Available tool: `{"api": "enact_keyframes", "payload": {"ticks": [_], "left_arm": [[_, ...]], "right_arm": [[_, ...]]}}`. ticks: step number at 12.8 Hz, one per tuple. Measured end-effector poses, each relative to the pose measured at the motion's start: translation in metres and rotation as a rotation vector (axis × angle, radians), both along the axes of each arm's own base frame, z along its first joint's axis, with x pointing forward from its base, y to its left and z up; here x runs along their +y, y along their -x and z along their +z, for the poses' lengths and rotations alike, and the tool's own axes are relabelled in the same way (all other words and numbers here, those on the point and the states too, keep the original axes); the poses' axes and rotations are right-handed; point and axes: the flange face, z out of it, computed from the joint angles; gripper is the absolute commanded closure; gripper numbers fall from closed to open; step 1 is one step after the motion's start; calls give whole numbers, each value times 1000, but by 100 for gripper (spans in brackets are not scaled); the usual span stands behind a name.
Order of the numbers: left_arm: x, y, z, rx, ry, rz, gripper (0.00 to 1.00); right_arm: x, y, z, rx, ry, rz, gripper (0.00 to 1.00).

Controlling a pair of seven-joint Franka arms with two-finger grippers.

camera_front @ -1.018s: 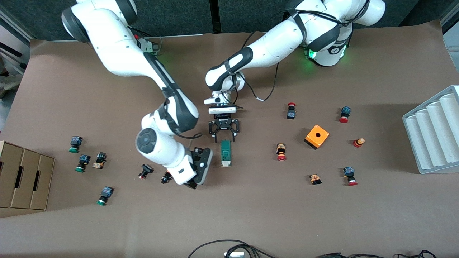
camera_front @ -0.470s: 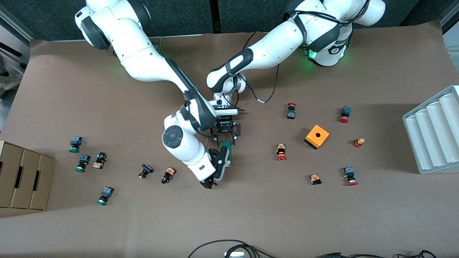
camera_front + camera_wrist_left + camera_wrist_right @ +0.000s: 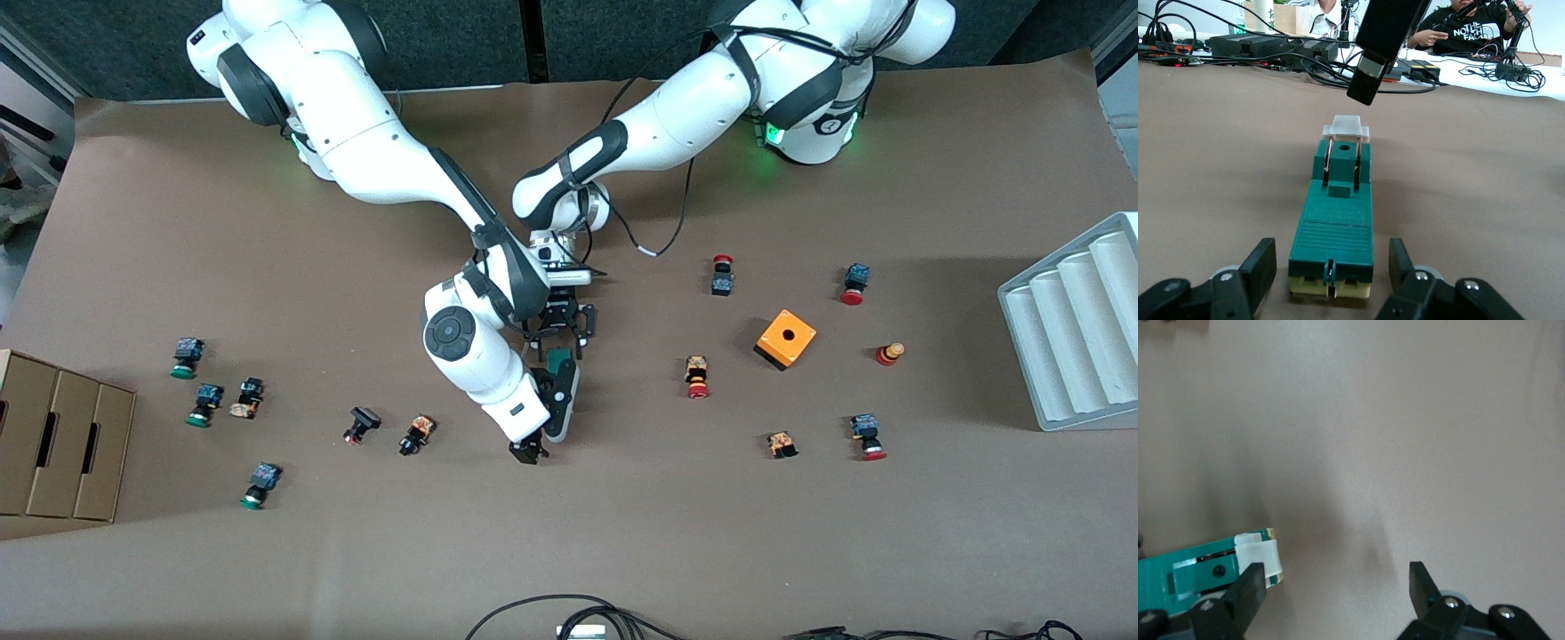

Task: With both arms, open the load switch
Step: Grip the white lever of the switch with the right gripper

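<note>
The load switch is a narrow green block with a white sliding piece, lying mid-table. In the front view the right arm's hand covers most of it. My left gripper is down at the switch's end nearer the robots' bases. In the left wrist view its fingers stand clear of both sides of the switch, so my left gripper is not shut on it. My right gripper hangs open over the white end. In the right wrist view the white piece lies beside one finger of my right gripper, which holds nothing.
An orange cube box and several red-capped push buttons lie toward the left arm's end, with a grey ribbed tray. More push buttons and a cardboard box are toward the right arm's end. Cables lie at the front edge.
The right arm has swung in from its own end until its open gripper hangs over the switch's white end. The left gripper's fingers have closed partway around the switch's other end.
</note>
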Motion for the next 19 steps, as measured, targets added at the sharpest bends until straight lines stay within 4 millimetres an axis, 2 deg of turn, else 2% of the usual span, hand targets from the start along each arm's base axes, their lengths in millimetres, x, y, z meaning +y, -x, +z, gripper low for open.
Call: {"api": "enact_keyframes", "payload": {"ticks": [3, 9, 11, 13, 16, 19], "left_arm": [[0, 0, 0, -1, 3, 1, 23], [-1, 2, -1, -1, 2, -3, 23], [-1, 2, -1, -1, 2, -3, 23], [-1, 2, -1, -1, 1, -3, 23], [-1, 2, -1, -1, 1, -3, 23], [-1, 2, -2, -2, 0, -2, 23]], "right_arm": [[0, 0, -4, 4, 4, 0, 14], [21, 16, -12, 9, 8, 27, 17], [24, 19, -16, 11, 10, 31, 27], [24, 19, -16, 10, 10, 31, 29], [25, 19, -16, 10, 10, 32, 40], [25, 19, -16, 10, 10, 33, 39]]}}
